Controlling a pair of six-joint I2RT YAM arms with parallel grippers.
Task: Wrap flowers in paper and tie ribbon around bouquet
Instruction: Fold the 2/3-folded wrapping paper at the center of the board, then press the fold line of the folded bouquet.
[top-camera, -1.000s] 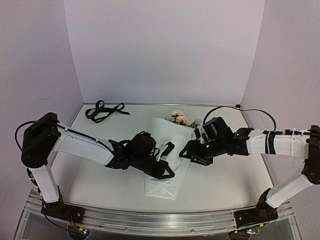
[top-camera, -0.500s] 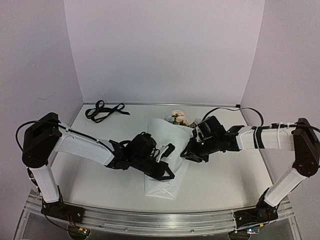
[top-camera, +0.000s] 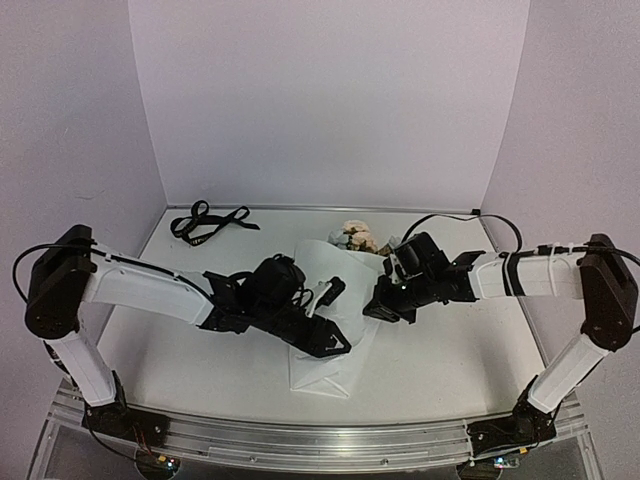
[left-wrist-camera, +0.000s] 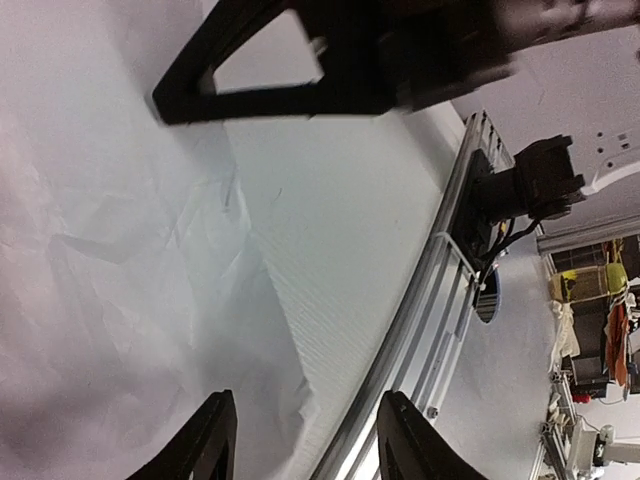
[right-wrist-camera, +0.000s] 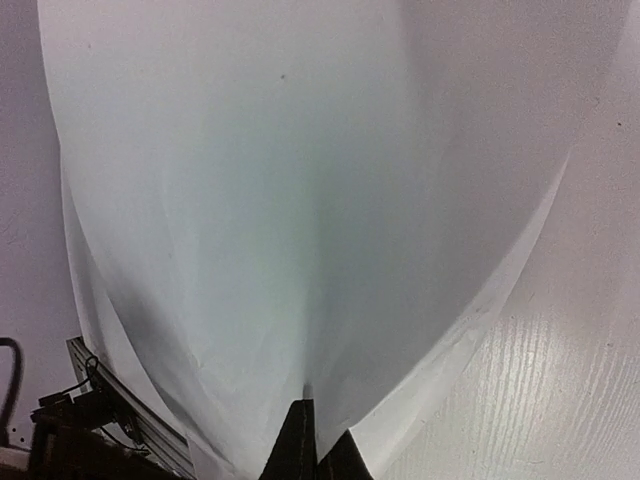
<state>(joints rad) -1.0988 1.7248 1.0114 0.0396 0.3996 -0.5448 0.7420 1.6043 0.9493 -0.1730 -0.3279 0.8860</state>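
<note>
Right end effector (right-wrist-camera: 310, 450) is clenched tight on a fold of the paper (top-camera: 322, 372), mid-way across the tabletop (top-camera: 450, 350)! Left end effector (left-wrist-camera: 308, 440) hangs released, fingers spread over it. At its far end the flowers (top-camera: 355, 236) peek out; the ribbon (top-camera: 208, 222) lies far-left, well apart.

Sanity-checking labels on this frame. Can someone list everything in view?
flowers: one bunch, peach, centre back, poking out of the paper's far end
paper: one sheet, white, table centre
ribbon: one, black, back left, lying loose
cable: one, black, back right
table: one, white
left pincer: one, black, open over the paper
right pincer: one, black, shut on the paper's edge
</note>
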